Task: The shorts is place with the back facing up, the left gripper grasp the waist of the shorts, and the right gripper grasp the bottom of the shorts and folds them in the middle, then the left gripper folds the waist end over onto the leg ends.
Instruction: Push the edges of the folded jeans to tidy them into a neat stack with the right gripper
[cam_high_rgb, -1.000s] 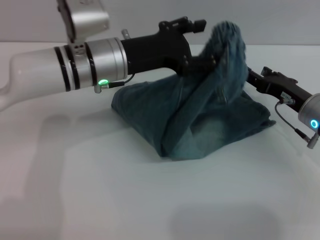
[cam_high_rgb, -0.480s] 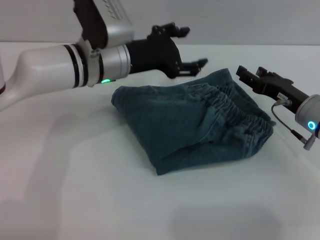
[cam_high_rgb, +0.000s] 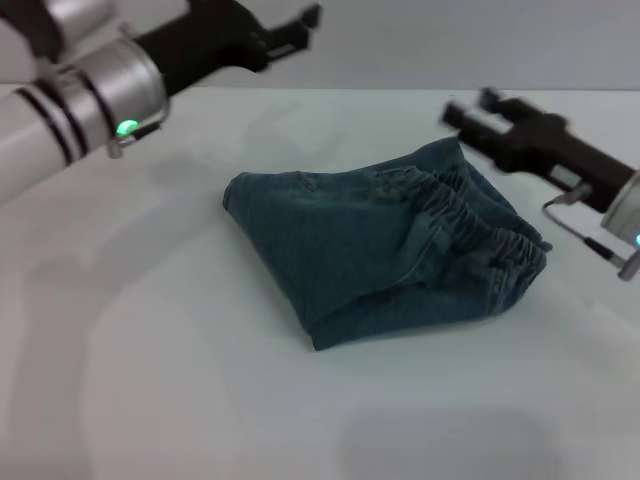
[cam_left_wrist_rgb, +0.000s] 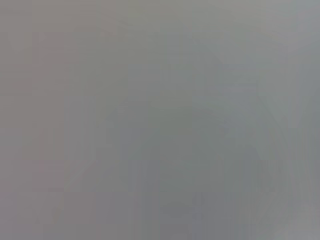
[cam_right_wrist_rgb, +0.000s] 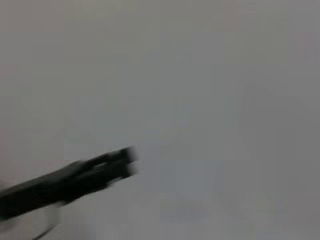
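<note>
Lying near the middle of the white table, a little toward its far edge, the blue denim shorts are folded into a compact bundle, with the gathered elastic waist on top along the side nearer the table's right edge and a folded corner pointing toward the near edge. Neither claw touches the cloth. The left gripper is raised over the far left part of the table, well apart from the shorts, at the end of a black wrist and a silver and white arm that carries a small green light; its fingers look spread and hold nothing, though they are blurred. The right gripper hangs over the far right part of the table, just beyond the waist end of the shorts and clear of it, and it carries nothing; its fingers are partly open. The left wrist view shows only a plain grey blur. The right wrist view shows the other arm's dark, blurred gripper, with its wrist and a cable, against a pale grey surface. No brand, label or writing can be read on the shorts, the arms or the table.
</note>
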